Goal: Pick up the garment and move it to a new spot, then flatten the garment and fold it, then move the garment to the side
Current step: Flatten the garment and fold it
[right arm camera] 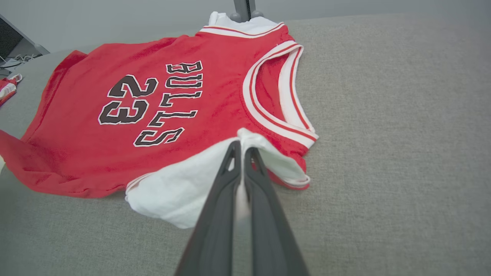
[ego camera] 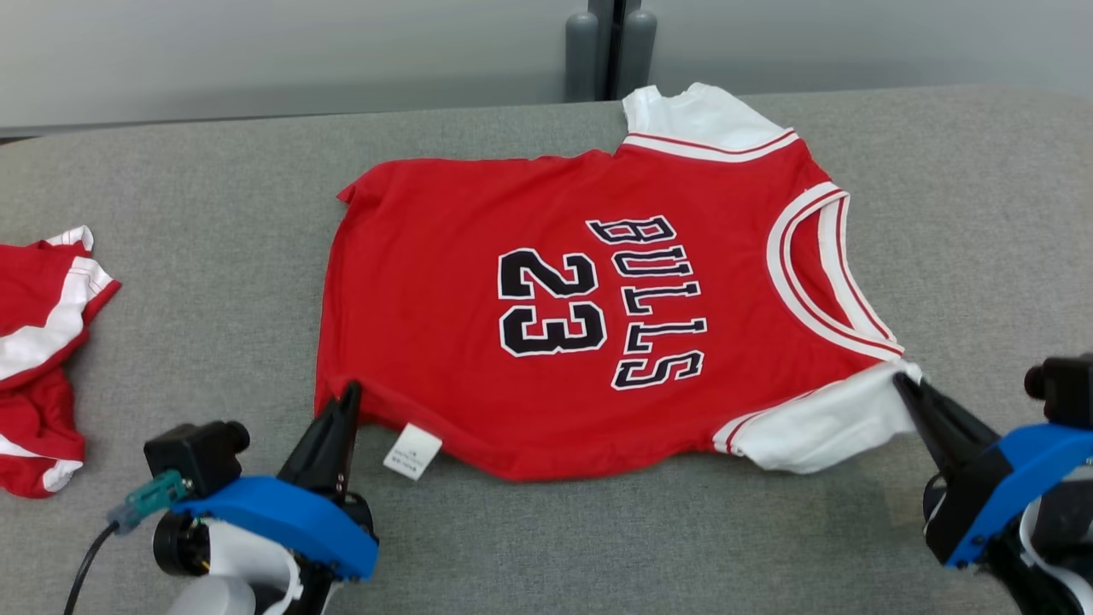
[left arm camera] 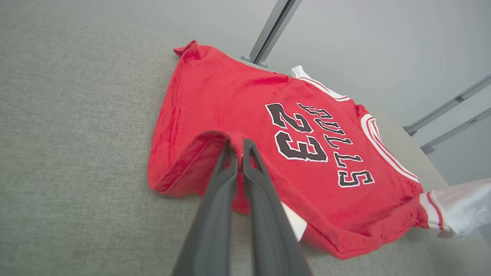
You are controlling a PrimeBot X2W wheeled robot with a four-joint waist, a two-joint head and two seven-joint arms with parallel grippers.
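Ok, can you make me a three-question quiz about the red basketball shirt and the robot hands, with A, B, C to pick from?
1. Where is the jersey's white label?
A) inside the collar
B) at the near edge, by the left hand
C) on the far sleeve

2. Which number is printed on the jersey?
A) 32
B) 7
C) 23

3. What is the right hand doing?
A) pinching the near white sleeve
B) hanging open in the air
C) holding the collar

Answers: 1 B, the label pokes out next to that hand's fingers; 2 C, black 23 sits beside BULLS; 3 A, its fingers are shut on white cloth.
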